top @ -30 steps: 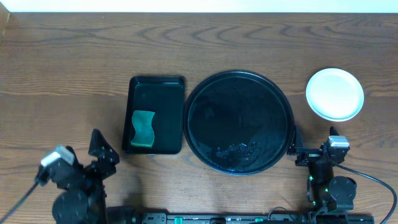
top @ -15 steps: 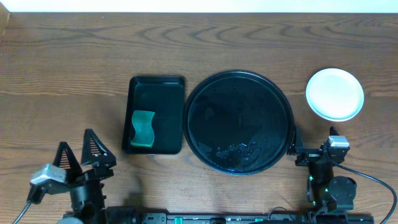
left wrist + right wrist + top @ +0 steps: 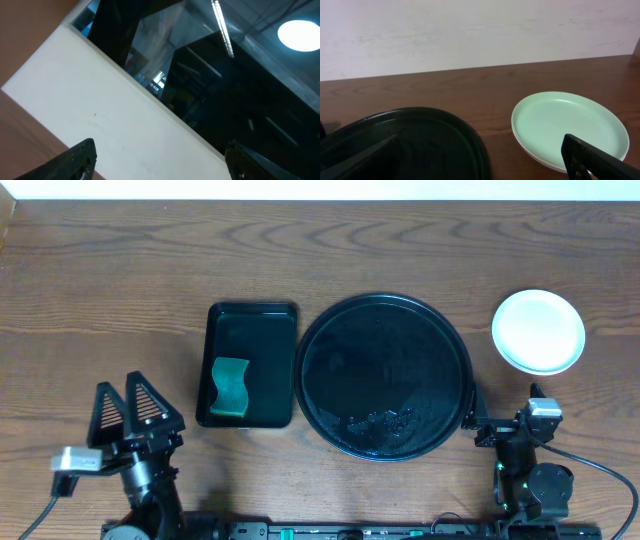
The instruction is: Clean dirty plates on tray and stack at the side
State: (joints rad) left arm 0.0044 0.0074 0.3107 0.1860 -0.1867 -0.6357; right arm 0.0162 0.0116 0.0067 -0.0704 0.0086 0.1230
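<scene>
Plates (image 3: 538, 330) stacked beside tray (image 3: 385, 375), sponge (image 3: 231, 387) left

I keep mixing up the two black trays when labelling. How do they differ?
The round tray is circular and the larger; the rectangular tray is smaller, with rounded corners. The round tray holds nothing but faint streaks; the rectangular tray holds a green sponge. Both are glossy black with raised rims, side by side on the wooden table.
</scene>
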